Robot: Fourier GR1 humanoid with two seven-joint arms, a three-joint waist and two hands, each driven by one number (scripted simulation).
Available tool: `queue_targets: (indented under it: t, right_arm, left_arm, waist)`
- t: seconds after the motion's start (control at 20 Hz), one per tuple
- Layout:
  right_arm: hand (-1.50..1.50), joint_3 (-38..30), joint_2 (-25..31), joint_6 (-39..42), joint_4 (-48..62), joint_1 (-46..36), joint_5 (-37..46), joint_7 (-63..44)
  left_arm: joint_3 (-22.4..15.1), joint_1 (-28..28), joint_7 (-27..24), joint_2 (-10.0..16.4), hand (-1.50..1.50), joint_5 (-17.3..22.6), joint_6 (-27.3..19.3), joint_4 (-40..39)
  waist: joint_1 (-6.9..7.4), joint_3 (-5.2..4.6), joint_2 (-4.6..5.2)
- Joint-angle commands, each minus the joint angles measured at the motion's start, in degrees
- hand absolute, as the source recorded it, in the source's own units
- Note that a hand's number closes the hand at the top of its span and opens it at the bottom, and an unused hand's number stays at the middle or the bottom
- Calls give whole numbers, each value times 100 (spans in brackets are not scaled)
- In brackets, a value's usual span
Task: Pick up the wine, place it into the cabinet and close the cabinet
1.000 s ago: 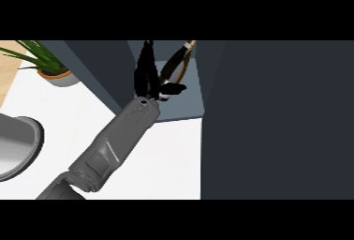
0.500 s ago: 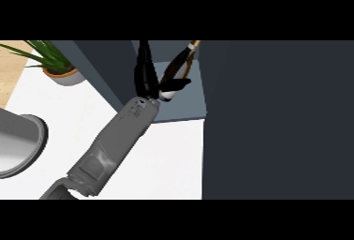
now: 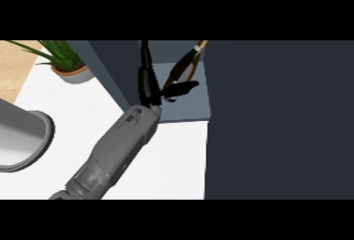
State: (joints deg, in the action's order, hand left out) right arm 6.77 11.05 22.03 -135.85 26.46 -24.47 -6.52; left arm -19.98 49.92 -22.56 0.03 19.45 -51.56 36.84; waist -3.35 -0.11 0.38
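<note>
Wine leans just right of left hand, perhaps touching.

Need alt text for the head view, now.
The left hand, fingers straight, extends into the open cabinet beside a tilted wine bottle. Its grey forearm crosses the white counter; a plant stands top left.

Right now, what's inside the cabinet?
The wine bottle leans inside the cabinet, with my left hand reaching in beside it. The hand hides the bottle's lower end, and the big dark panel on the right covers whatever else is in there.
</note>
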Motion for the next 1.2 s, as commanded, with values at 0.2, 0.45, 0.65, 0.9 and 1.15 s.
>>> queue_targets:
  t: [0.2, 0.45, 0.65, 0.9, 1.15]
  right_arm:
    - [-150, 23, -7, -385, -758, 9, 103, -446]
    - [-150, -89, 50, -757, -907, -212, 12, -711]
    - [-150, 260, 7, -760, -1229, 202, 267, -612]
    - [-150, 215, 134, -796, -1077, 169, 392, -540]
    - [-150, -100, 337, -940, -1095, -193, 65, -807]
  left_arm:
    - [-220, -741, -412, -3, -150, 277, 552, 947]
    - [-803, -1316, 110, 230, -150, 42, 597, 2044]
    - [-1061, -1856, 116, 28, -150, 59, 481, 2881]
    - [-1357, -2546, 491, 390, -150, -46, 531, 3951]
    - [-1568, -3307, 802, 1265, -150, -159, 871, 5200]
  waist:
    - [282, 7, -47]
    - [373, 8, -76]
    - [334, 6, -97]
    - [326, 9, -84]
    - [367, 9, -75]
